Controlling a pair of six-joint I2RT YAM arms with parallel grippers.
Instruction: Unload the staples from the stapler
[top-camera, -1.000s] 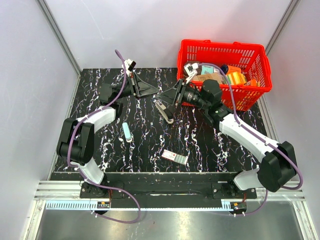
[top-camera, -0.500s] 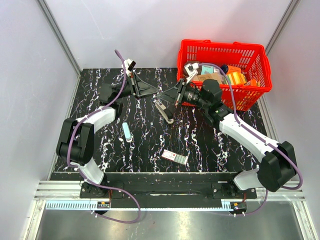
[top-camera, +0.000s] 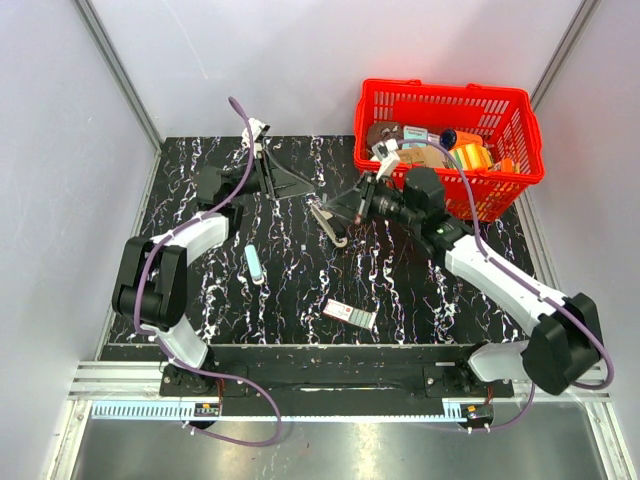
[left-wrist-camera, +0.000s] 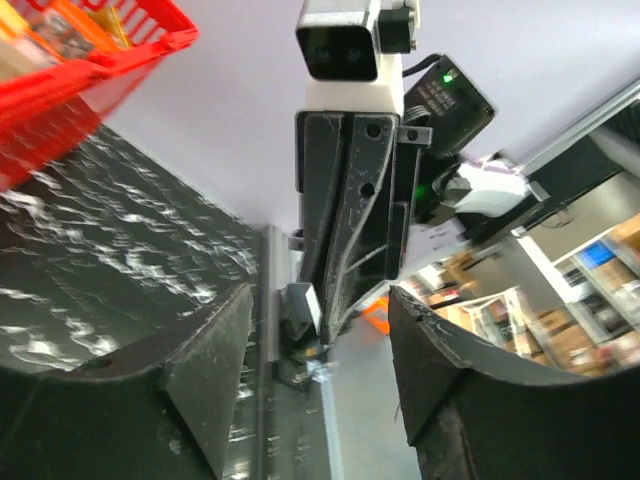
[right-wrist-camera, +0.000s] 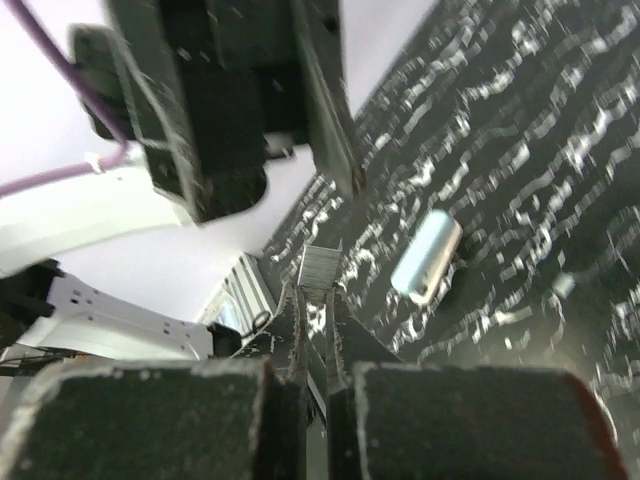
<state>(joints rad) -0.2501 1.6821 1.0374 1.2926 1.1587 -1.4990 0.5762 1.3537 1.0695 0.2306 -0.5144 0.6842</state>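
Nearest me on the black marbled table lies a small pink-and-white box. A little further in and to the left is a pale tube, and neither is being touched. Beyond them, about mid-table, the stapler lies flat on the surface, with the tips of the right gripper just over its far end. That gripper stood partly open a moment ago. Now its jaws have come together on a short, ribbed silvery strip, which I take to be the staples, though I can't see whether the strip is fully clear of the stapler. Further back on the left, the left gripper was nearly closed and reaching in at the stapler's far end. It has since spread its jaws but stayed in place, so it holds nothing. It looks to me like a handover of roles: the left arm's part at the stapler seems finished, and the unloading now rests on the right arm carrying that strip away cleanly. The red basket sits at the far right corner, out of the action.
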